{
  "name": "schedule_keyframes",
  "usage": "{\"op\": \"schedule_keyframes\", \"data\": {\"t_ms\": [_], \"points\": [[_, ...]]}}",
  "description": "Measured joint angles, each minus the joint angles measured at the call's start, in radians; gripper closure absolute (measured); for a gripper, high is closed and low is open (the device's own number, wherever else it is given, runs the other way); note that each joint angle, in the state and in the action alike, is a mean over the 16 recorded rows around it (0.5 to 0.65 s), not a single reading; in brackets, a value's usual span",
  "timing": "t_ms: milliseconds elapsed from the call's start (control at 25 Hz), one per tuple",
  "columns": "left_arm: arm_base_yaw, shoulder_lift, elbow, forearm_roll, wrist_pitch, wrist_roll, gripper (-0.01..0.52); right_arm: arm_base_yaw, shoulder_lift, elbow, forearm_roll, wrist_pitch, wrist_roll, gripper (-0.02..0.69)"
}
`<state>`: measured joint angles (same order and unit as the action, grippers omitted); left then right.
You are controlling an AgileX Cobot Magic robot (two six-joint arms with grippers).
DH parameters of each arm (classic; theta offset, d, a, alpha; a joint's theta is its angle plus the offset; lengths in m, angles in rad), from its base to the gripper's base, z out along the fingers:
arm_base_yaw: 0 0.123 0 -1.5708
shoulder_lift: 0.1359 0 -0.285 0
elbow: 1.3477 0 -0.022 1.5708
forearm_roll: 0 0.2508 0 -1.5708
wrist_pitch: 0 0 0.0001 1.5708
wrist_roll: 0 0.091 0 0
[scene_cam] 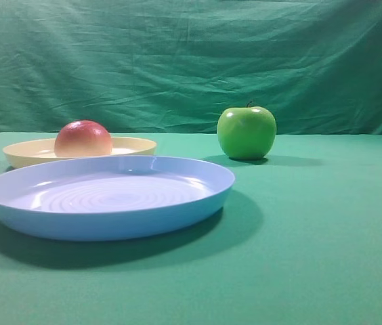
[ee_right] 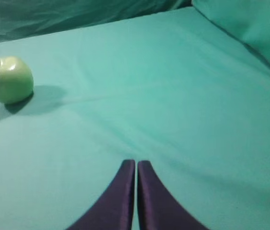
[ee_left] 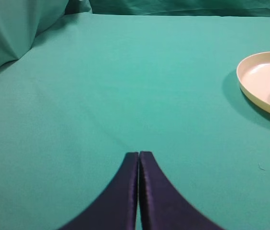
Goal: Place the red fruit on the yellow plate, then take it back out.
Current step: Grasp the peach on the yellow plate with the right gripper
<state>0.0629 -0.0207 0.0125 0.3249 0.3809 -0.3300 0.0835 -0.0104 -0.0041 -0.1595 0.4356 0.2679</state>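
red fruit [scene_cam: 82,139] rested on yellow plate [scene_cam: 22,153], behind light-blue plate [scene_cam: 110,227] | green apple [scene_cam: 246,132] stood well apart to the right on green cloth [scene_cam: 313,237] | left gripper [ee_left: 139,154] pressed together, clamping nothing, above bare cloth | right gripper [ee_right: 136,163] likewise together, holding nothing

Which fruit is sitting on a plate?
The red fruit, resting on the yellow plate. The green apple stands alone on the cloth.
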Motion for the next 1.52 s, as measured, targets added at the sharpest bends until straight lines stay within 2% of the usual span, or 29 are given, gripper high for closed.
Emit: {"op": "schedule_keyframes", "data": {"t_ms": [480, 760, 1040, 1200, 1520], "points": [[0.0, 0.0, 0.0, 0.0, 0.0, 0.0, 0.514, 0.0, 0.0, 0.023, 0.014, -0.029, -0.005, 0.665], [0.0, 0.0, 0.0, 0.0, 0.0, 0.0, 0.514, 0.0, 0.002, 0.022, 0.014, -0.114, -0.005, 0.665], [0.0, 0.0, 0.0, 0.0, 0.0, 0.0, 0.514, 0.007, 0.07, -0.085, 0.014, -0.159, -0.005, 0.665], [0.0, 0.0, 0.0, 0.0, 0.0, 0.0, 0.514, 0.03, 0.156, -0.213, 0.014, -0.109, -0.005, 0.665], [0.0, 0.0, 0.0, 0.0, 0.0, 0.0, 0.514, 0.148, 0.413, -0.523, 0.016, 0.094, -0.01, 0.665]]}}
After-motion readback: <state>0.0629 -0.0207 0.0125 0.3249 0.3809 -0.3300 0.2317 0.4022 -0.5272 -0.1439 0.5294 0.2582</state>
